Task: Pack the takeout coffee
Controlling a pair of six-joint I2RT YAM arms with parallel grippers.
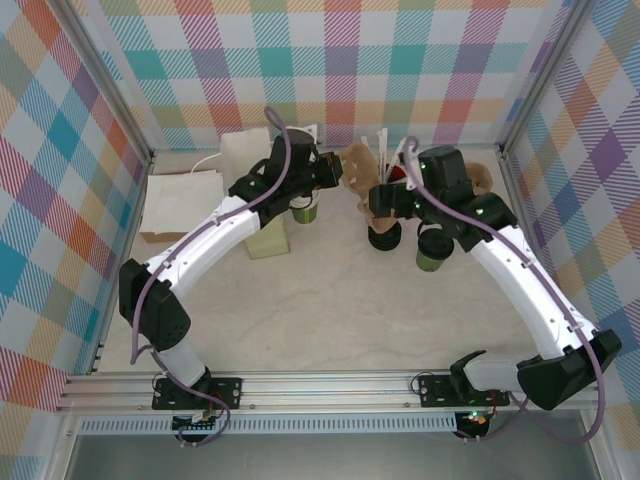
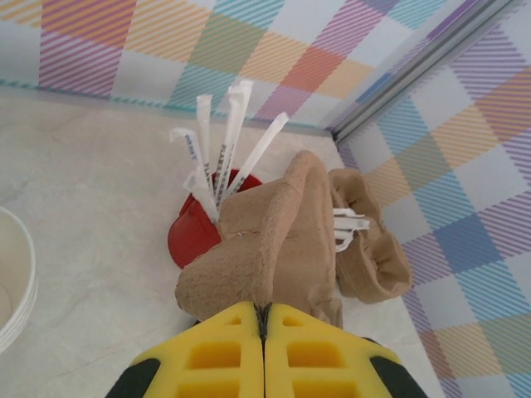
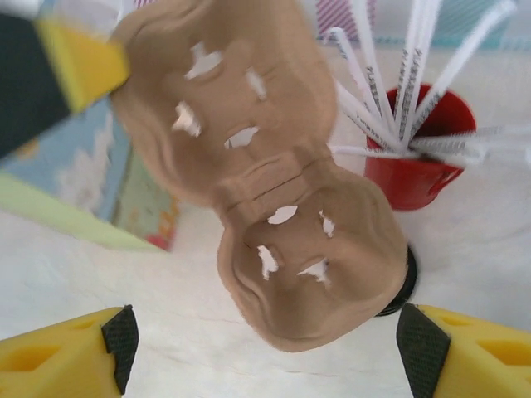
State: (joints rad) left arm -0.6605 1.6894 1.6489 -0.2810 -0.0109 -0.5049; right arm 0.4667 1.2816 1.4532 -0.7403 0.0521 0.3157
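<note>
Brown pulp cup carrier [image 2: 282, 240] is pinched by the closed left gripper [image 2: 263, 313] while the right gripper [image 3: 265, 352] stands spread near it; I judge that the carrier is being positioned, and next the lidded coffee cup [image 1: 432, 254] under the right arm needs a grasp

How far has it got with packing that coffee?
Done: nothing packed yet. In hand: the left gripper is shut on the brown moulded-pulp cup carrier; the right gripper is open, facing it. Left: the black-lidded olive-green paper cup stands on the table, outside the carrier.
</note>
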